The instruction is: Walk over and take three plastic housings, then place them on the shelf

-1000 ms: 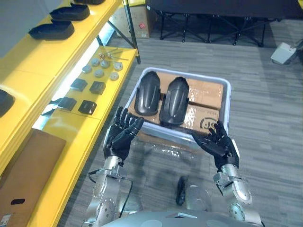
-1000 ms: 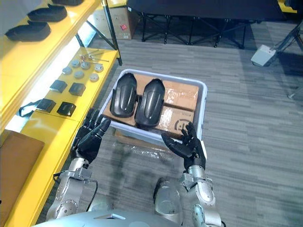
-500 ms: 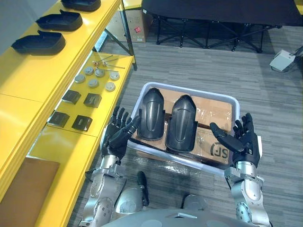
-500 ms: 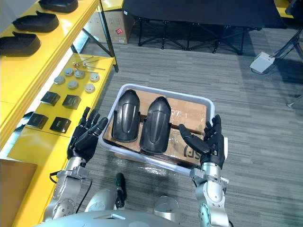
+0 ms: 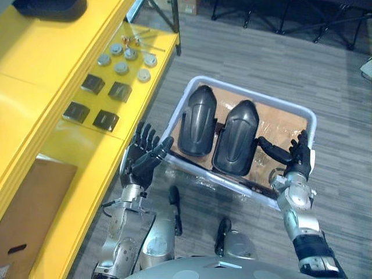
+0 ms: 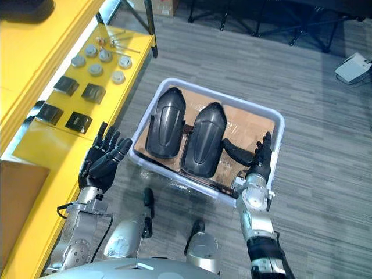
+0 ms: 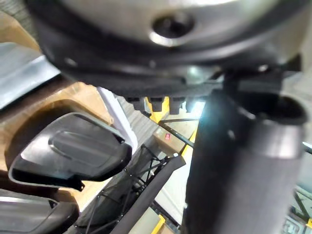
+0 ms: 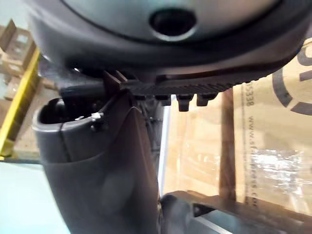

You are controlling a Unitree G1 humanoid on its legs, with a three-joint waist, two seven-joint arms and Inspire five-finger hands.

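1. The bin (image 5: 313, 114), pale-rimmed, stands on the floor (image 5: 261, 52) just beside the shelf (image 5: 52, 75); a narrow strip of floor parts its left rim from the shelf edge.
2. The left hand (image 5: 141, 160) is over that strip, just outside the bin's left rim; fingers straight and spread, holding nothing.
3. The right hand (image 5: 295, 158) is at the bin's near right corner; fingers straight, thumb stretched toward the right housing (image 5: 235, 138); it grips nothing; whether the thumb touches cannot be told.
4. The left housing (image 5: 197, 119) and the right housing, both black, lie side by side on cardboard (image 5: 282, 125) inside the bin; bare cardboard lies to their right.
5. The shelf is yellow; grey discs (image 5: 123, 58) and black squares (image 5: 93, 107) lie on its lower tier; a brown board (image 5: 29, 215) lies nearer.
6. The floor is grey plank, open beyond the bin's far and right rims.
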